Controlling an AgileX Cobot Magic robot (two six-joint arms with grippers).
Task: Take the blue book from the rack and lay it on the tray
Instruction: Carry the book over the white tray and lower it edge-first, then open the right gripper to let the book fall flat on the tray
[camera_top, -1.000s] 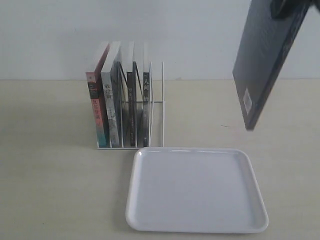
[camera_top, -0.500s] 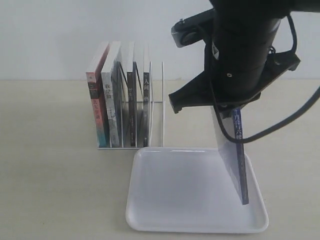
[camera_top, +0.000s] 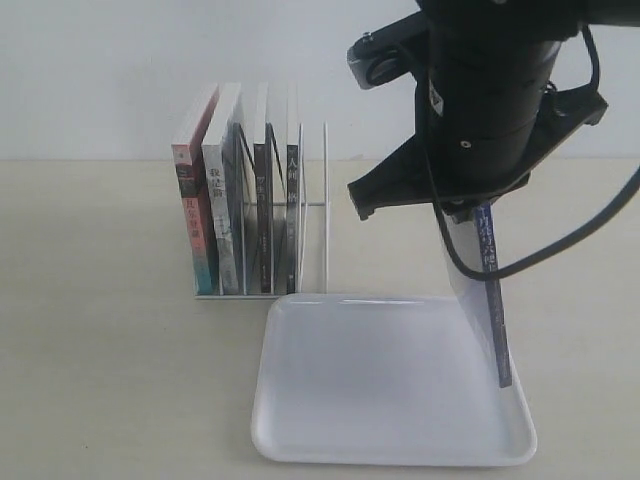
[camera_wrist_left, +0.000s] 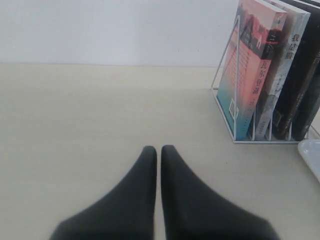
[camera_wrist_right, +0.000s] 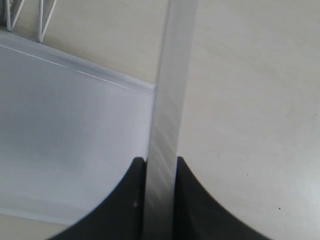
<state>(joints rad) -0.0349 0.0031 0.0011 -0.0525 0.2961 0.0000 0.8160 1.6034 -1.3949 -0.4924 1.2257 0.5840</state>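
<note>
Our right hand (camera_wrist_right: 158, 161) pinches the blue book (camera_top: 493, 300) by its upper part, both fingers closed hard against the covers. The thin paperback hangs almost upright, spine toward the outside camera, over the 3 o'clock side of the white tray (camera_top: 290, 420). Its lower corner sits low and close to the rim there, and we cannot tell whether it touches the glossy floor. The rack (camera_top: 325, 210) stands at the tray's 11 o'clock on the worktop (camera_top: 100, 380), with the slot nearest the tray open and the other books (camera_top: 235, 210) upright beside it. Our left hand (camera_wrist_left: 159, 152) is out of the action, fingers pressed together on nothing. It rests low over the worktop out at the rack's 9 o'clock end, facing the pink-spined volume. The trouble we foresee lies in the book's posture: it is on edge, not flat, and near the rim. Let go here and it would, we judge, topple either way. A fall toward 3 o'clock would leave it propped across the rim or out on the worktop. Pushing it further down while upright could buckle the soft corner or shove the light tray sideways. A grip on one edge alone also leaves the book free to swing or slip as the wrist rolls to lay it over toward 9 o'clock, where most of the tray floor lies.
</note>
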